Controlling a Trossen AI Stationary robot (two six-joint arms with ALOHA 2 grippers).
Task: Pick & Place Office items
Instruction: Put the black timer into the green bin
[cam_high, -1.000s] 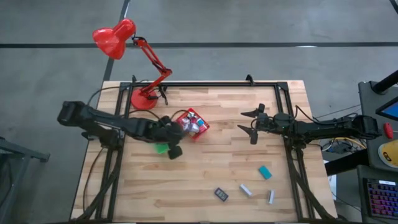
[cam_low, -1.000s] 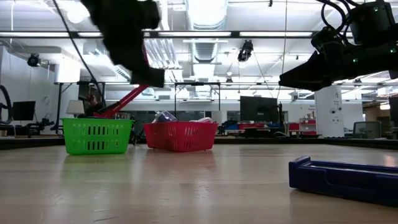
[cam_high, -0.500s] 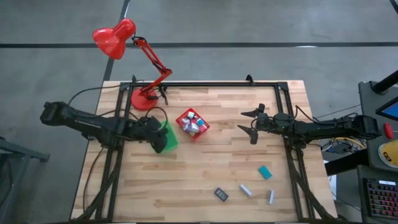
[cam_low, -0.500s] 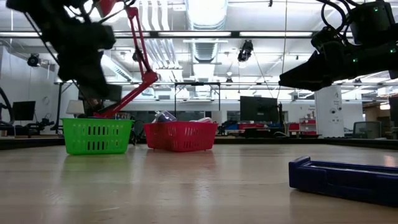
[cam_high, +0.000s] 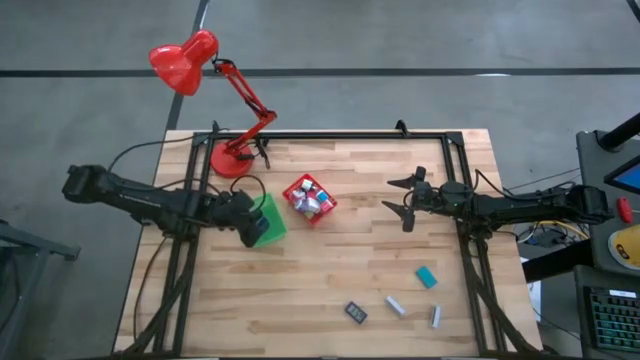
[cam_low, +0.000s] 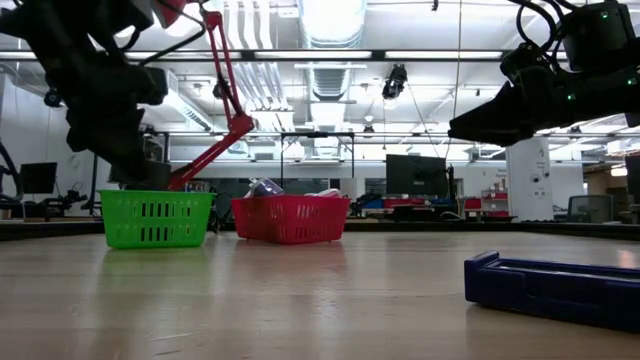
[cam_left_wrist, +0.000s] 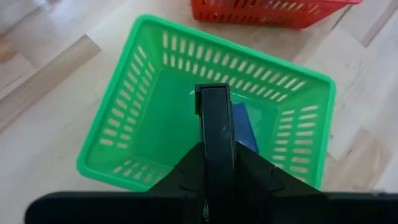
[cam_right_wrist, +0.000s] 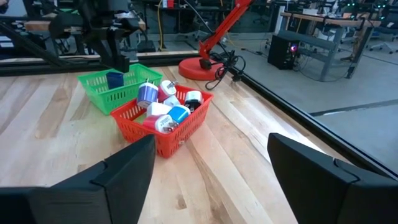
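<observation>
Left gripper (cam_left_wrist: 214, 118) is closed on a dark box-like item above the green slatted plastic bin (cam_high: 270, 222); one blue block (cam_left_wrist: 244, 127) is seen inside. Red plastic bin (cam_high: 309, 199) is heaped with small items. Right gripper (cam_high: 400, 198) is parked open. Four items are left on the wooden table (cam_high: 330, 270): black piece (cam_high: 356, 313), two grey-white sticks (cam_high: 396, 305), teal block (cam_high: 427, 277).

So the left gripper (cam_left_wrist: 214, 134) is right above the green bin (cam_left_wrist: 143, 53), fingers closed on a dark box-like item pointing down into it. There's a blue block (cam_left_wrist: 244, 127) lying on the bin's floor, partly hidden behind the held item. A red bin (cam_left_wrist: 267, 12) sits just past the green one's far wall, close to it. Both are on the wooden tabletop (cam_left_wrist: 50, 93).
</observation>
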